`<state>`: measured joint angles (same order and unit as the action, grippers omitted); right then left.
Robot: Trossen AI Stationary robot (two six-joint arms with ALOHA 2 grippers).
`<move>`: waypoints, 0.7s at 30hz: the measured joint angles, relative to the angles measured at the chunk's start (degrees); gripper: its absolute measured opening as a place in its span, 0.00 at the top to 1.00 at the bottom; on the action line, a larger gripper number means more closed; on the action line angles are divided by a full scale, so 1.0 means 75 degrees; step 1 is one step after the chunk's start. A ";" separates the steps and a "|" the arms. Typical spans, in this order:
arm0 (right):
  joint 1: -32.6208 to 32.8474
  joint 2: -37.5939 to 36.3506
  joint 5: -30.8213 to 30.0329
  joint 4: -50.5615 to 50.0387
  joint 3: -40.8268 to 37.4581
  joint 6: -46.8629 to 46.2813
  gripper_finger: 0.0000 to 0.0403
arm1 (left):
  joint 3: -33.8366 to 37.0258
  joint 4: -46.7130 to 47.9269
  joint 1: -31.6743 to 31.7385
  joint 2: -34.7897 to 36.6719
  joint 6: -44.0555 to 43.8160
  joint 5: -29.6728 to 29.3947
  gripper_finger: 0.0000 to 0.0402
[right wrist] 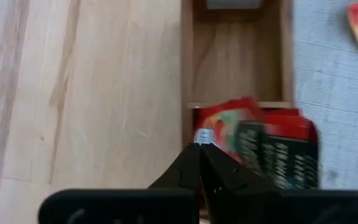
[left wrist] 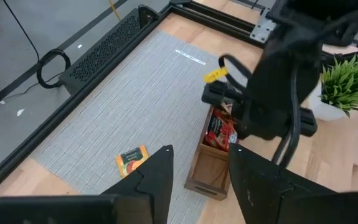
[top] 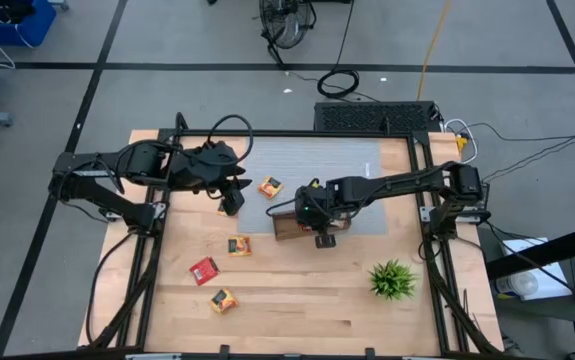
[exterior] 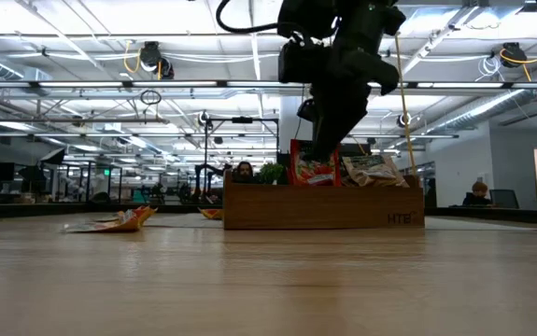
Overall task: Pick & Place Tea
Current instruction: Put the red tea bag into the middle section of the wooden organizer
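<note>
Reading perhaps "HTB" on tray (exterior: 324,210).

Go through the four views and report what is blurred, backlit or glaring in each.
High view: even light, sharp, soft shadows under both arms. Low view: bright ceiling lights backlight the right gripper into a silhouette; the near table is soft. Left wrist view: the left gripper fingers are dark and featureless, the mat crisp. Right wrist view: the red sachets in the tray are smeared.

Dark arm (exterior: 338,56) above wooden tray (exterior: 322,208); red sachets (exterior: 313,168) upright inside.
</note>
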<state>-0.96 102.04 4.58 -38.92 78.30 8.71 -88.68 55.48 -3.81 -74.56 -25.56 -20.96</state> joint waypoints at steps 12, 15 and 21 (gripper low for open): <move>-0.0108 0.0480 -0.0006 -0.0065 -0.0004 0.0169 1.00 | 0.0000 0.0009 0.0000 0.0000 -0.0006 0.0004 0.61; -0.0127 0.0469 0.0000 0.0070 -0.0200 0.0210 1.00 | 0.0000 0.0009 0.0000 0.0000 -0.0009 0.0005 0.61; -0.0113 0.0378 0.0026 0.0080 -0.0350 0.0128 1.00 | 0.0000 0.0010 0.0000 0.0000 0.0076 0.0013 0.62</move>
<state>-1.81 104.88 4.77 -38.32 75.68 9.67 -88.68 55.56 -3.81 -74.56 -24.99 -20.86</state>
